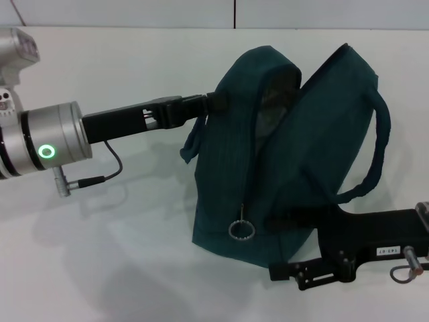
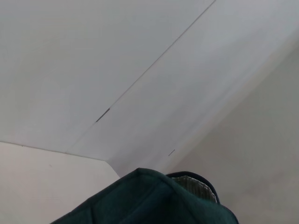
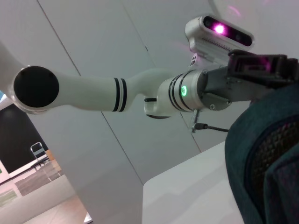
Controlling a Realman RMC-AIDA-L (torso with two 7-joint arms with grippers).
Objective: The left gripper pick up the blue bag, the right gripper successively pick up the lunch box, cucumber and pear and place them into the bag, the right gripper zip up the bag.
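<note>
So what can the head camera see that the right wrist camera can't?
Only the head view shows the zipper ring, the bag's strap, the white table around it and the right gripper low beside the bag. Only the right wrist view shows the left arm's white elbow and a camera glowing purple. Both show the blue bag, gaping open, and the left gripper at its edge.

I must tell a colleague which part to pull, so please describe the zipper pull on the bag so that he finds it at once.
On the white table stands the dark blue bag, its top gaping open, with the left gripper at its upper edge. Follow the zipper line down the bag's front face to its low end. There hangs the zipper pull, a metal ring, the bag's only shiny part.
</note>
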